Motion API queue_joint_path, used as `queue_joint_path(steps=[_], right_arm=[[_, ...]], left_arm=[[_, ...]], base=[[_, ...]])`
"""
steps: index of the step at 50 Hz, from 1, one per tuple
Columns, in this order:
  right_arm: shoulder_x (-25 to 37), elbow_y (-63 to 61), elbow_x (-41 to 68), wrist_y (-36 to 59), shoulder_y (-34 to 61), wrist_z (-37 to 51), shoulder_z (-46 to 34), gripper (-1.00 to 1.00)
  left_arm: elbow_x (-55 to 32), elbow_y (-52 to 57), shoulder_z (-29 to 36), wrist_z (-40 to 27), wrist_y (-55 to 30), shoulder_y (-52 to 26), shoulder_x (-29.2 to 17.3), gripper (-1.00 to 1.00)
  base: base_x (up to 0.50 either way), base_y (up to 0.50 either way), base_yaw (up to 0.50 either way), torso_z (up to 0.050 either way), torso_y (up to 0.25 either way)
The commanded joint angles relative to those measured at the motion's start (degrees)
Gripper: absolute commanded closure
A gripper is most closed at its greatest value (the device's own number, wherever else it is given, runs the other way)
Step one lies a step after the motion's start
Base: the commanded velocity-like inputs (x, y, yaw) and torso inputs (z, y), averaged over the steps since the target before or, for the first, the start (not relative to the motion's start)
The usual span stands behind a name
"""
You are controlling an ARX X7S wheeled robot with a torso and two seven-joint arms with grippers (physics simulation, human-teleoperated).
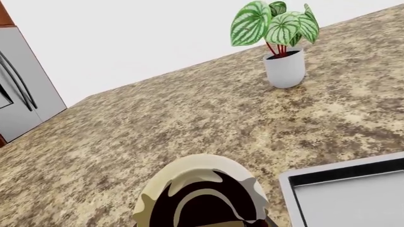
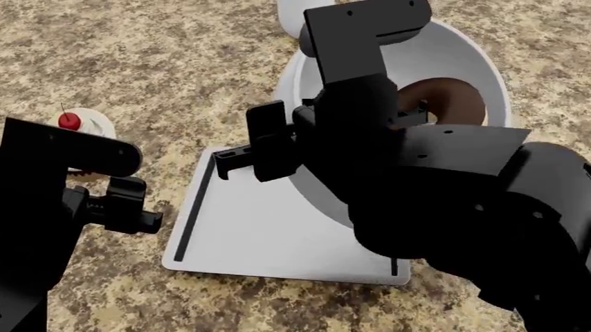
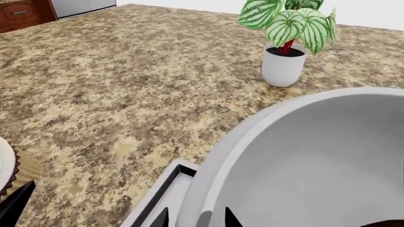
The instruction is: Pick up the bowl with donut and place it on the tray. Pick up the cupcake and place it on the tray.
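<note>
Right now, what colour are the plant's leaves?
The plant has green leaves with pale silvery stripes, on red stems; the right wrist view shows it best.

A speckled tan granite countertop [image 1: 189,118] is filling most of each view. On it, a white pot [image 1: 285,69] is holding 1 plant [image 1: 275,23] with striped green leaves and red stems. A steel refrigerator [image 1: 22,90] is standing beyond the countertop's far edge.

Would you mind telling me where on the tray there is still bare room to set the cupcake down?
The tray is bare on its near-left part, between its left rim and the bowl. The far-right part is crowded: the bowl with the donut and the right arm cover it. The cupcake is held in the left gripper, left of the tray.
</note>
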Motion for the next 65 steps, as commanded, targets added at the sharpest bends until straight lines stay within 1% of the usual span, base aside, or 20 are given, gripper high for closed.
queue_joint_path(steps=[1,3,10,18,19,20,28,33,48,65], right_arm=[[-3.5,10.5,-2.8,0.2,2.8,-2.9,-0.2,1.0],[-3.5,10.6,-2.8,0.2,2.8,-2.9,-0.2,1.0],[-3.6,10.5,-2.8,7.3,6.3,0.3,-4.3,1.0],[-3.6,10.3,-2.5,7.7,6.5,0.0,-4.5,1.0],[-4.0,9.6,-1.9,10.0,7.7,0.1,-5.6,1.0],[-3.9,8.2,-0.2,10.5,8.2,-0.2,-4.8,1.0],[-3.8,7.1,1.4,10.2,8.1,-0.4,-3.7,1.0],[-4.2,8.0,3.6,8.8,7.3,-0.5,-1.7,1.0],[-5.6,11.8,-1.0,6.2,6.0,-5.2,-4.5,1.0],[-5.8,12.9,-2.8,5.3,5.4,-6.7,-5.9,1.0]], left_arm=[[-1.1,-1.7,-0.9,0.7,2.3,0.4,0.6,1.0],[-1.1,-1.7,-0.9,0.6,2.3,0.4,0.5,1.0],[-1.2,-2.6,-0.6,0.5,3.0,0.3,0.6,1.0],[-1.4,-2.5,-0.6,0.3,2.9,0.3,0.5,1.0],[-1.4,-2.7,-0.7,0.3,3.2,0.4,0.4,1.0],[-1.4,-2.9,-0.7,0.3,3.3,0.4,0.4,1.0],[-1.7,-2.8,-0.5,0.2,3.1,0.3,0.5,1.0],[-1.7,-3.3,-0.1,0.0,3.6,0.4,0.6,1.0],[-2.1,-4.6,-0.1,-0.1,4.8,0.5,0.4,1.0],[-2.6,-4.3,-0.2,-0.3,4.6,0.4,0.1,1.0]], base=[[0.0,0.0,0.0,0.0,0.0],[0.0,0.0,0.0,0.0,0.0],[0.0,0.0,0.0,0.0,0.001],[0.0,0.0,0.0,0.0,0.001],[0.0,0.0,0.0,0.0,0.0],[0.0,0.0,0.0,0.0,0.0],[0.0,0.0,0.0,0.001,0.001],[0.0,0.0,0.0,0.0,0.0],[0.0,0.0,0.0,0.0,0.001],[0.0,0.0,0.0,0.001,0.001]])
